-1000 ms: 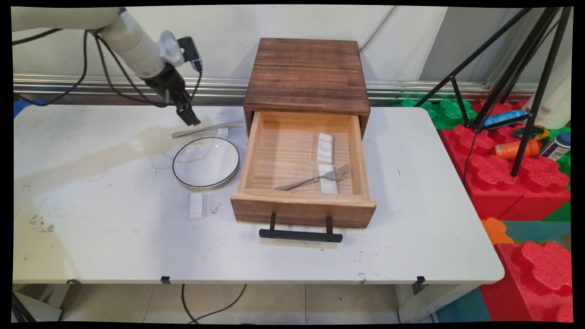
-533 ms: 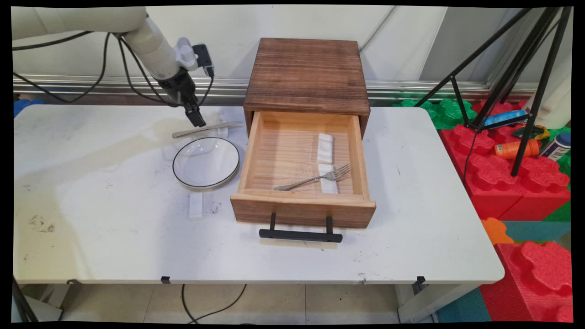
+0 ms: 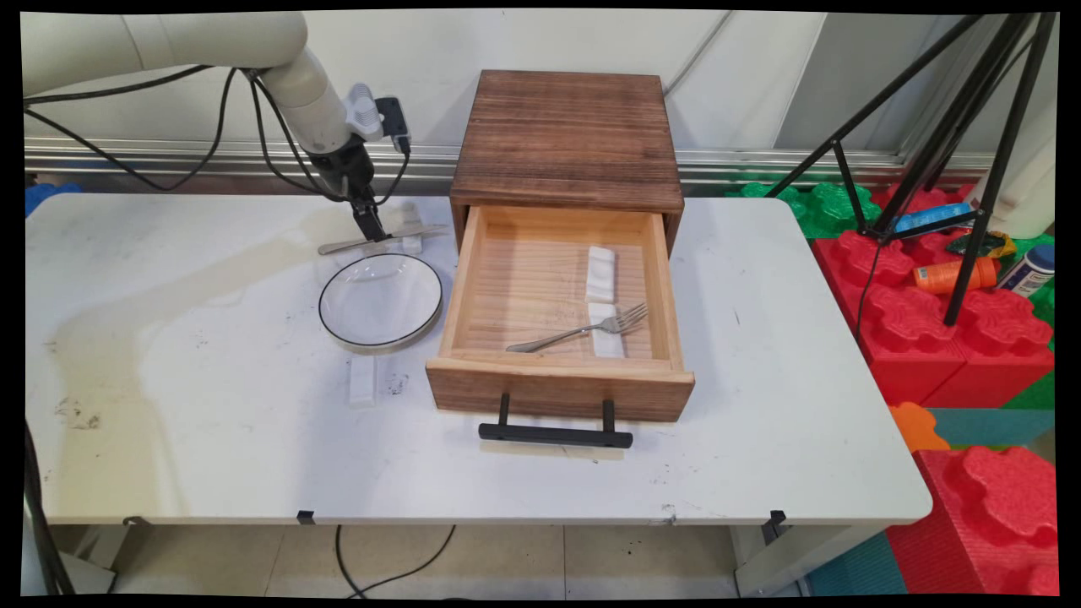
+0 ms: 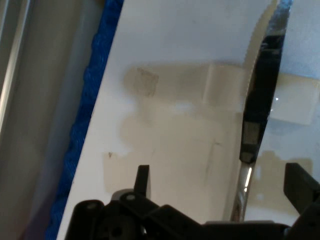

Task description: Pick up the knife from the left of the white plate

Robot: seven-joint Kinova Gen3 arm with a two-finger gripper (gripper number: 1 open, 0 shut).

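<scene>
Where the white arm reaches in from the upper left of the frame, its gripper (image 3: 372, 230) hangs just over a table knife (image 3: 382, 240) that lies on the white surface (image 3: 211, 405) left of the wooden box. The fingers (image 4: 143, 179) stand wide apart, and in the hand view the knife's handle runs up between them, nearer the right-hand one, with nothing clamped. Whether the tips touch the knife or the surface I cannot tell. The knife's blade end rests across a small white cutlery rest (image 3: 412, 240), toward the box; in the hand view that rest shows as a pale block under the blade in the upper right.

Just below the knife in the main view sits a white plate with a dark rim (image 3: 381, 301), and below that, toward the lower middle of the frame, lies another white rest (image 3: 362, 380) on its own.

At the centre stands the dark wooden box (image 3: 567, 139) with its drawer (image 3: 559, 384) pulled out toward the bottom of the frame, a black bar handle (image 3: 555, 434) on its front. Inside the drawer a fork (image 3: 579, 329) lies with its tines propped on a white rest (image 3: 606, 334), and one more white rest (image 3: 600, 274) sits just above it.
</scene>
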